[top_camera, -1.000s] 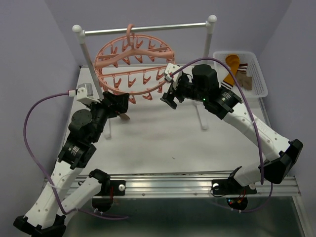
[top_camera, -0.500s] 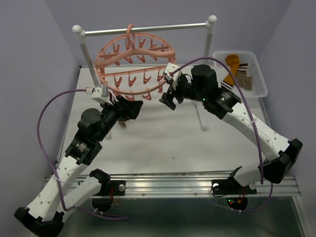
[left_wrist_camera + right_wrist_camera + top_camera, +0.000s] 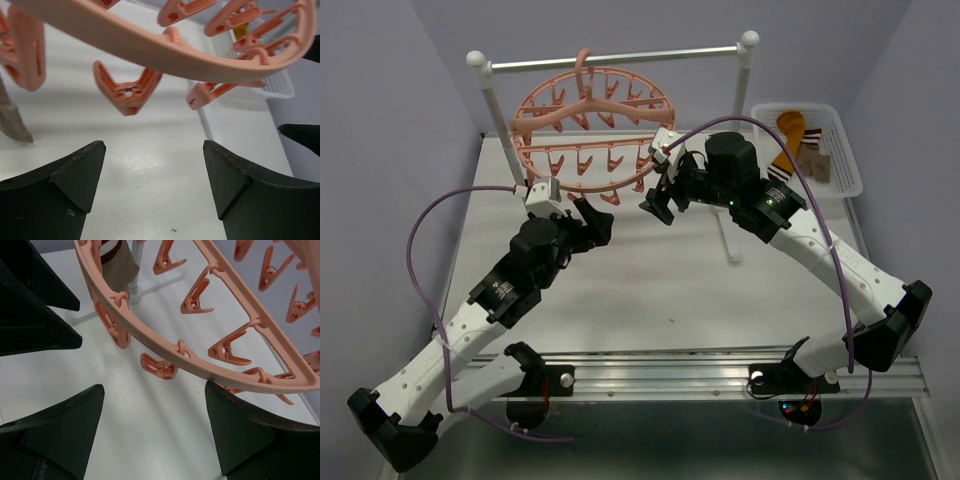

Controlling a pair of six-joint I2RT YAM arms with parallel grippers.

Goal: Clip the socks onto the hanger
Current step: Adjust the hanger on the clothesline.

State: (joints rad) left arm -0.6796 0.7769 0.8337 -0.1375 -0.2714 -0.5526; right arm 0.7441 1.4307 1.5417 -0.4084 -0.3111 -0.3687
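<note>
The white table point(image 3: 650, 290) took up most of the room before me; at its far edge stood the metal rail stand point(image 3: 620, 58) on white posts, and from its bar the hanger point(image 3: 582, 110) hung by its hook, a salmon-pink ring tilted towards the near side with clips dangling all round. Both arms reached up from the near edge and met under the ring's near rim; the left one came in from the left, the right one from the right. At the far right sat a white basket point(image 3: 850, 170), well apart from the hanger; the socks point(image 3: 790, 135) lay in it, a mustard-orange part showing beside brown with striped cuffs.

The left gripper point(image 3: 592, 222) sat just below the near-left rim; its fingers point(image 3: 55, 190) were spread wide with only bare table between them, the rim point(image 3: 150, 50) crossing above. The right gripper point(image 3: 655, 207) faced it close by; its fingers point(image 3: 55, 430) were likewise spread and held nothing, the rim point(image 3: 200, 362) passing just beyond their tips.

One brown sock point(image 3: 120, 260) hung under the ring's left part near a white post; I could not tell which clip held it. A pink clip point(image 3: 127, 90) dangled open-mouthed just past the left gripper's tips.
</note>
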